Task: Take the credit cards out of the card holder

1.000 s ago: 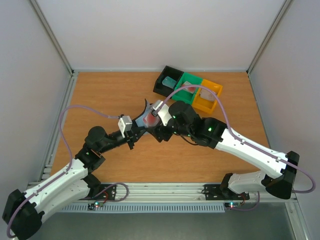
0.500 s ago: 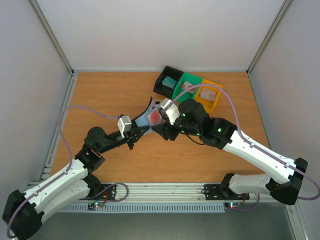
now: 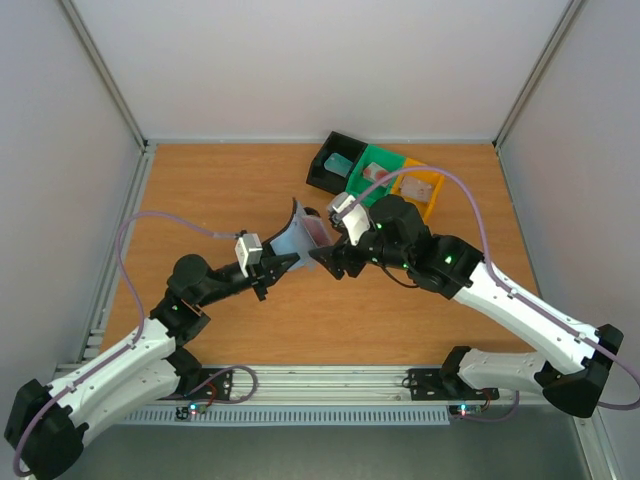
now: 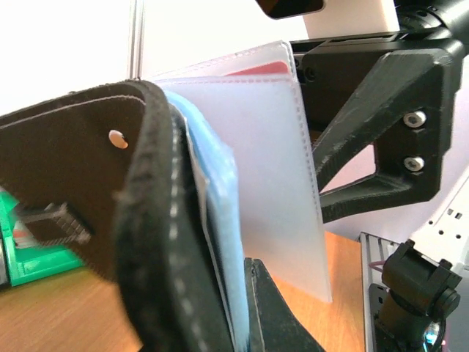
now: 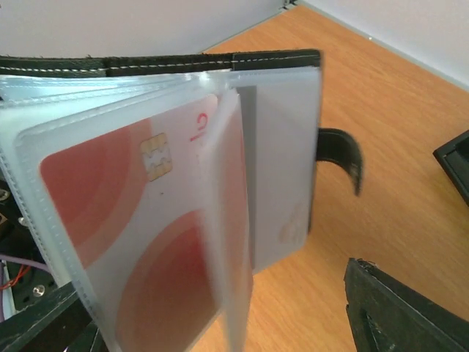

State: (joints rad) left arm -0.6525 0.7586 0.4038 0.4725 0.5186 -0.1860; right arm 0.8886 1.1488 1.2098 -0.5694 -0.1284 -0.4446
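- Card holder (image 3: 292, 236) stands open above the tabletop's (image 3: 200, 190) middle, clenched in the left jaws.
- Red credit card (image 5: 139, 220) sits in a clear sleeve (image 5: 282, 147).
- Right jaws are spread wide, gripping nothing.

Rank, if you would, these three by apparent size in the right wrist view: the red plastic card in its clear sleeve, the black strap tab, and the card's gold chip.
1. red plastic card, largest by far, though also nearest the camera.
2. black strap tab, farther back.
3. gold chip, smallest.
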